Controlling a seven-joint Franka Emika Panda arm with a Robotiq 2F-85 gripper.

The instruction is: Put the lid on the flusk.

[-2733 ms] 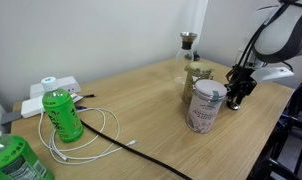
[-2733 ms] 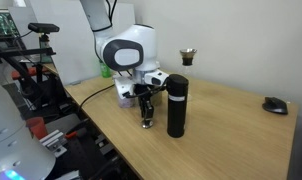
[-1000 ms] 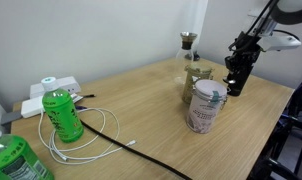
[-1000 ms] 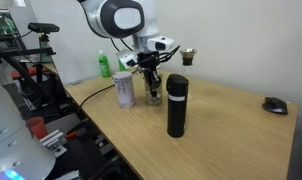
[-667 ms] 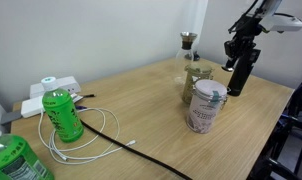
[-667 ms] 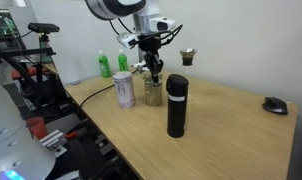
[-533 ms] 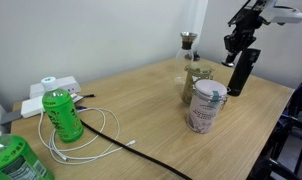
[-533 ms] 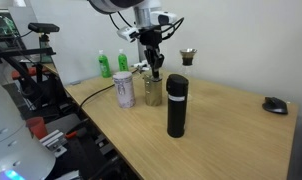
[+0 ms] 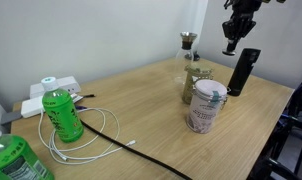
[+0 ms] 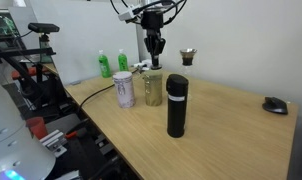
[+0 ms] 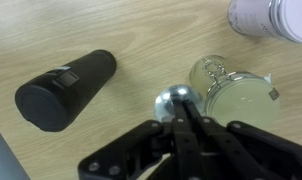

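Observation:
My gripper [image 11: 183,115] is shut on the lid [image 11: 172,97], a small round silvery cap that shows at the fingertips in the wrist view. In both exterior views the gripper [image 9: 232,44] [image 10: 155,46] hangs high above the table, over the black column and the glass jar. The flusk [image 9: 188,47] [image 10: 188,57], slim with a dark flared neck, stands at the back by the wall, apart from the gripper. It does not show in the wrist view.
A tall black column [image 9: 243,71] [image 10: 177,104] [image 11: 66,90], a squat glass jar [image 9: 196,82] [image 10: 153,91] [image 11: 237,92] and a white-and-pink tin can [image 9: 205,106] [image 10: 125,90] stand under the gripper. A green bottle [image 9: 62,115] and cables lie further off; a mouse [image 10: 276,104] sits near the table's end.
The gripper has risen from table level beside the tin can to high above the column and jar, and has shut on the lid. Nothing else has moved.

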